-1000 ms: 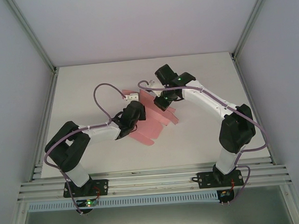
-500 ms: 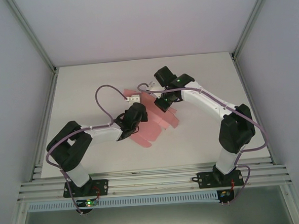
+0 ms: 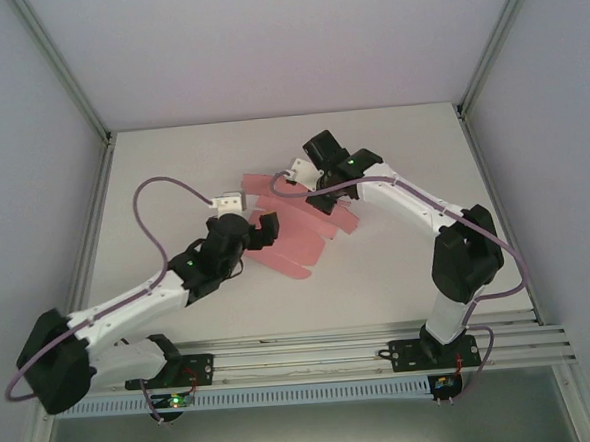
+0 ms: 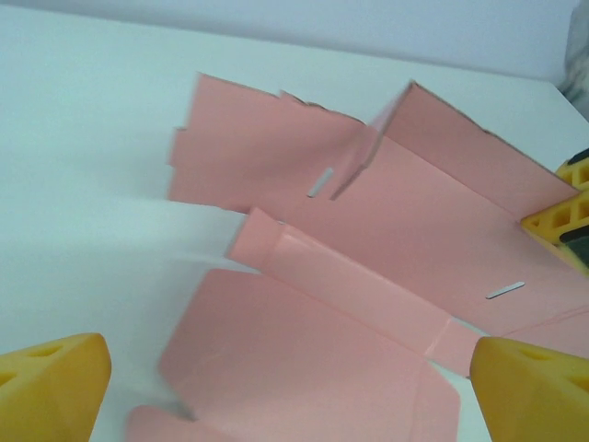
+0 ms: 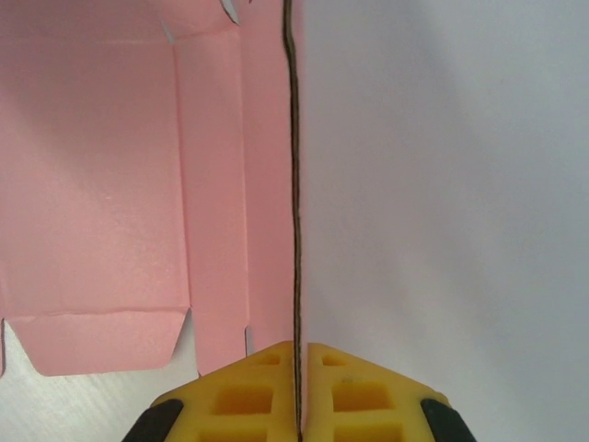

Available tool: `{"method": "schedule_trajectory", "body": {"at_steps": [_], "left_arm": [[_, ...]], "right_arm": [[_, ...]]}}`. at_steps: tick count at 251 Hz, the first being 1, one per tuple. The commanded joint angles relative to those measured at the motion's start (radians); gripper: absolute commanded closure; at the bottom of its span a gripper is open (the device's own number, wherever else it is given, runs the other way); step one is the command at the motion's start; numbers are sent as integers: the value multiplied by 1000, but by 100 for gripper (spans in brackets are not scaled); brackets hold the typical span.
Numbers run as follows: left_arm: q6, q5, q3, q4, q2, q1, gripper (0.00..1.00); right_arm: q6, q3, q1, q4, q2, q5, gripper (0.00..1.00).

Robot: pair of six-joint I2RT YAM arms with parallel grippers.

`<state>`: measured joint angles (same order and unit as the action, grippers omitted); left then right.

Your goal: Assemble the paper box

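Since a second ago the left arm has swung back toward the near-left side and its jaws have sprung apart, letting go of the sheet they were over. The left gripper (image 3: 263, 230) now stands wide open, its two yellow fingers (image 4: 51, 382) far apart at either side of its wrist view, holding and touching nothing.

Just ahead of that gripper, on the white table (image 3: 172, 178), lies the paper box (image 3: 296, 239), a pink die-cut sheet of thin card with flaps and tabs. It is not closed into a box: most panels lie flat and open. One narrow fold is raised across its middle, directly in front of the left gripper. A larger panel stands tilted up on the sheet's far right side.

Beyond the sheet, the right gripper (image 5: 298, 364) is pinched shut on the paper box. Its yellow pads press together on the edge of a panel held upright between them. The rest of the pink sheet spreads flat to that gripper's left, and bare table lies to its right.
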<state>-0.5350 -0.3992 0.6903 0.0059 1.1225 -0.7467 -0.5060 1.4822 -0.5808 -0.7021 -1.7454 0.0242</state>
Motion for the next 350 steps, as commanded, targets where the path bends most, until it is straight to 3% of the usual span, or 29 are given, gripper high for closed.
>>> {"method": "schedule_trajectory", "body": {"at_steps": [1,53,92,188,291,318,350], "left_arm": [[4,-119,0,-209,-83,19,0],[1,-140,-63,-225,-189,50,0],[-11,-104,-81,-230,-230,84,0],[-28,14,-40,-247,-138,182,0],[-33,183,-12,-188,9,354,0],[-24,207,-9,-174,33,396,0],[-14,211,-7,-173,53,415,0]], "right_arm": [[-100,-39,-15,108,12,95,100],[-194,-134,-20,283,46,160,100],[-353,-193,-19,314,41,111,100],[-462,-127,14,306,-88,95,100],[-559,-424,-27,746,-39,178,100],[-567,-522,-39,905,-7,193,100],[-568,-542,-39,975,25,226,100]]}}
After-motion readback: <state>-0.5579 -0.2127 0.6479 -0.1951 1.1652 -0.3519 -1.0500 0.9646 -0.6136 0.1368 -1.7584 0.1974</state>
